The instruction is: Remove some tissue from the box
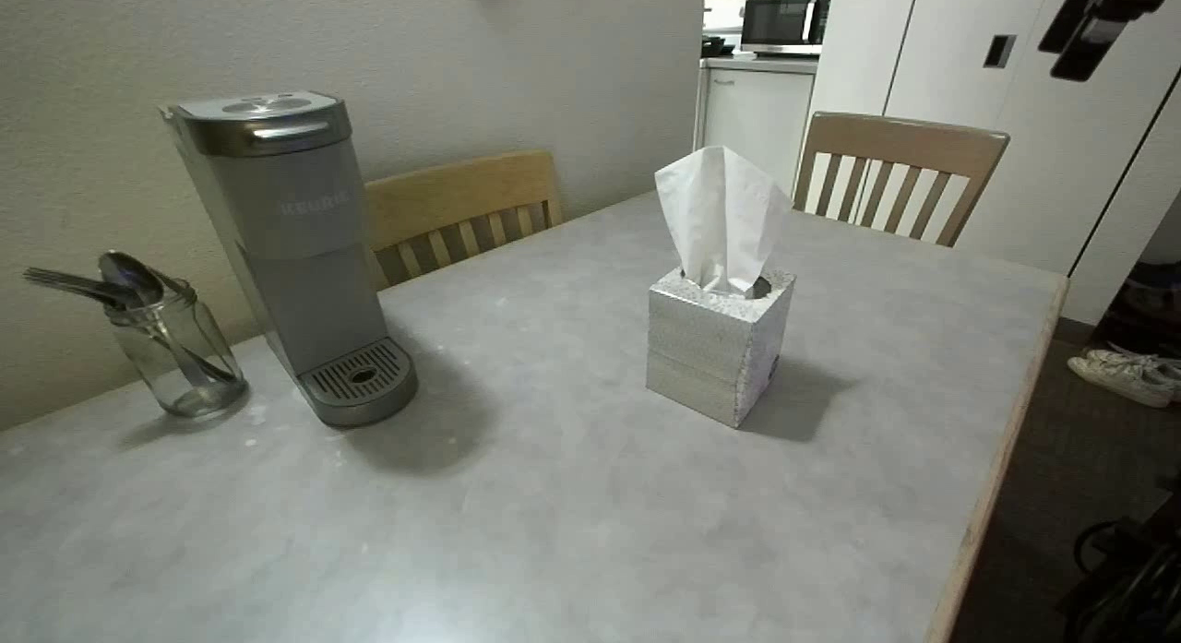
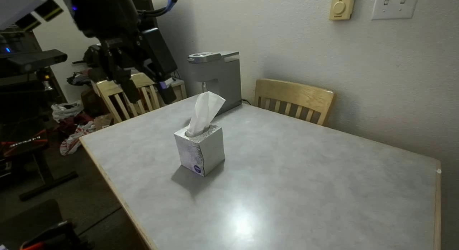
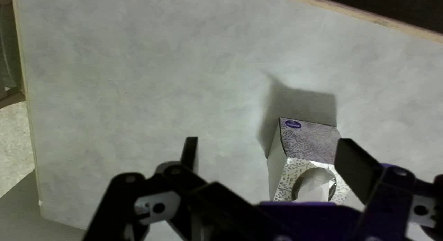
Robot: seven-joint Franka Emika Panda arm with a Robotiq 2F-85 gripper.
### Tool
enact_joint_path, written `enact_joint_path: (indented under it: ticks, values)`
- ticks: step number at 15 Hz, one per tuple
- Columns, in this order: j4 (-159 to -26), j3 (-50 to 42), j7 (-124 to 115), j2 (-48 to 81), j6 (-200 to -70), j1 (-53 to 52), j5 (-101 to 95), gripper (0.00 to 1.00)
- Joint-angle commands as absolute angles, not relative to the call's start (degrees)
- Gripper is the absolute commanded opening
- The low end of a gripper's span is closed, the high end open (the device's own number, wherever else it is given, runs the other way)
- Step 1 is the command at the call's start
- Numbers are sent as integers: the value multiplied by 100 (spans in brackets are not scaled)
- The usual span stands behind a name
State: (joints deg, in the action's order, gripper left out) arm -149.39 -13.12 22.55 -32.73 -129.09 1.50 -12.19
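Observation:
A silver-white patterned tissue box (image 1: 701, 352) stands upright on the grey table; it also shows in an exterior view (image 2: 211, 149) and in the wrist view (image 3: 309, 139). A white tissue (image 1: 721, 219) sticks up out of its round top opening; it also shows in an exterior view (image 2: 205, 112). In the wrist view the tissue (image 3: 313, 192) is partly hidden behind the gripper's body. My gripper (image 2: 151, 94) is open and empty, in the air above the table and apart from the tissue. In the wrist view its fingers (image 3: 268, 151) are wide apart. Only its tip (image 1: 1075, 53) shows at top right in an exterior view.
A grey coffee maker (image 1: 295, 256) stands on the table near the wall, also seen in an exterior view (image 2: 229, 81). A glass jar with cutlery (image 1: 189, 357) stands beside it. Wooden chairs (image 1: 904, 154) (image 2: 294, 95) stand around the table (image 2: 322, 192).

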Motion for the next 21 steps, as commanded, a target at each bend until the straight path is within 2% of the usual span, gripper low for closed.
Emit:
enact_joint_path:
  ticks: [1,5,14,21]
  values:
    - [-14905,-1233,2334,-3236,-12902,237,-1140,100]
    - [-14934,-1260,2326,-3200,-13033,228,-1112,100]
    - [-14667,-1100,2374,-2072,-14734,-349,-394,100]
    - [-13921,-1526,4064,-1066,-15131,-1201,1455,100]
